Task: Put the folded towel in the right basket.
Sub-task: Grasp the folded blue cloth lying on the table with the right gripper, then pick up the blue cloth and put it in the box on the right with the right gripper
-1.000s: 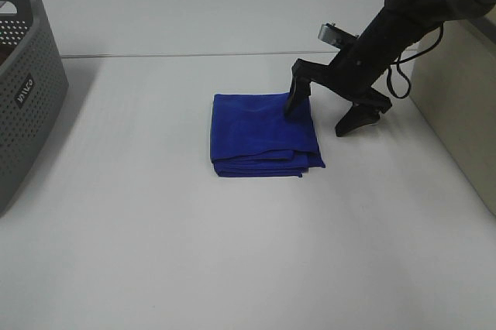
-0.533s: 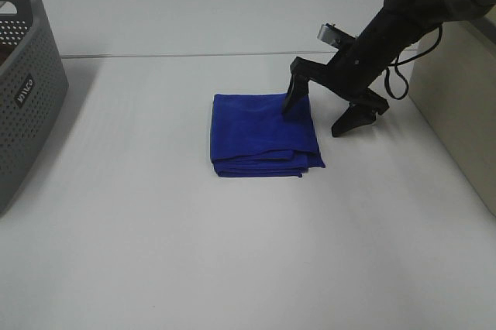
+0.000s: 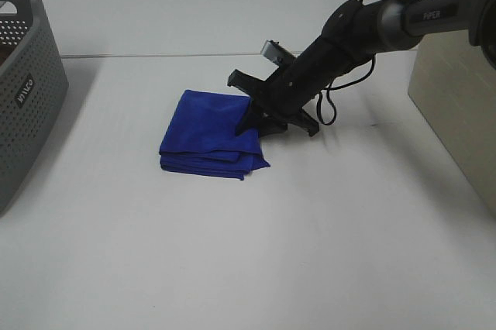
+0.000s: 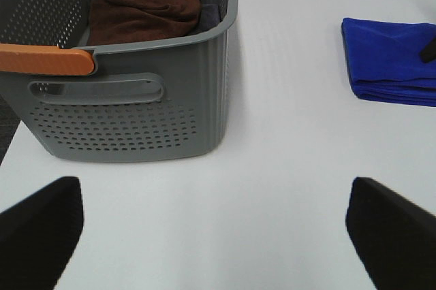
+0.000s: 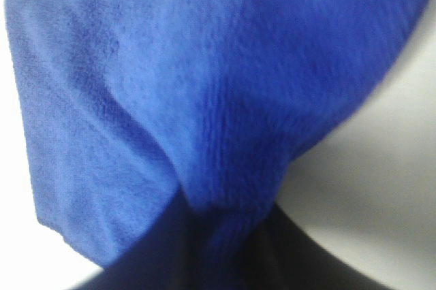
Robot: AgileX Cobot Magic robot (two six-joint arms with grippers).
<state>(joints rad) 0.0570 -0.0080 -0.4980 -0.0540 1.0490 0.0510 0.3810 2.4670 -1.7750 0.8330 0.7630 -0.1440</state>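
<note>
The folded blue towel [image 3: 205, 128] lies on the white table left of centre. It also shows in the left wrist view [image 4: 388, 58]. My right gripper [image 3: 260, 117] is low at the towel's right edge and shut on it. In the right wrist view the blue towel [image 5: 204, 65] fills the frame and is pinched into a fold between the dark fingers [image 5: 225, 242]. The right basket [image 3: 457, 90] shows as a beige wall at the right edge. My left gripper [image 4: 218, 235] is open and empty, and out of the high view.
A grey perforated basket [image 3: 23, 82] stands at the left edge. In the left wrist view the grey basket [image 4: 129, 106] holds a brown towel [image 4: 143, 11]. The right arm's cable [image 3: 341, 90] hangs behind it.
The right gripper has closed on the towel's right edge and moved left. The towel has slid left with it and turned a little.
</note>
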